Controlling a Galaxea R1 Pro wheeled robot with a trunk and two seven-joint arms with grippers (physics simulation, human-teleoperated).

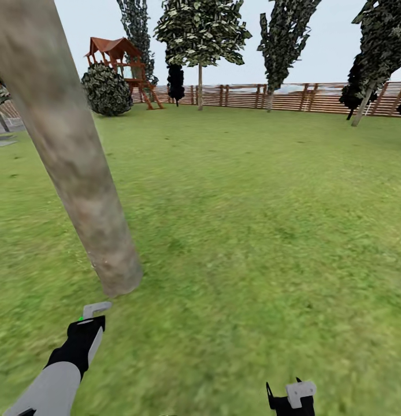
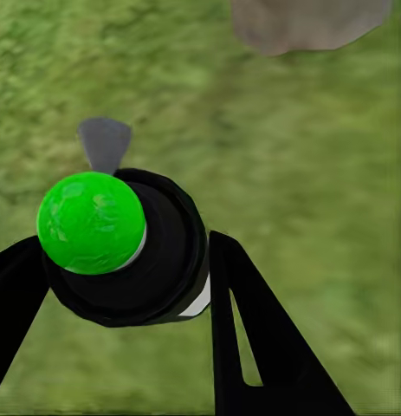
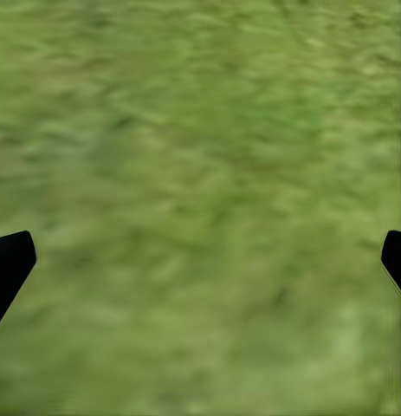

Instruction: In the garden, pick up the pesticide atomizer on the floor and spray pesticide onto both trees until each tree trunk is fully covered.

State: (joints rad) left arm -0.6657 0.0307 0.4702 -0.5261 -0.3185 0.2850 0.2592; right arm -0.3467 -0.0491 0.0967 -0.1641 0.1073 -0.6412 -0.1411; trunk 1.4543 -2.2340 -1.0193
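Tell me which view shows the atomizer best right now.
Left wrist view: the atomizer sits close up between the left tool's fingers, black top and green cap clear. Head view shows it small, edge-on, near the trunk. In the right wrist view I see grass.

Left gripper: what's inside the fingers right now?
The left gripper is shut on the pesticide atomizer, black top with a green spot. Its lower body is hidden. Beyond it: grass and the tree trunk base.
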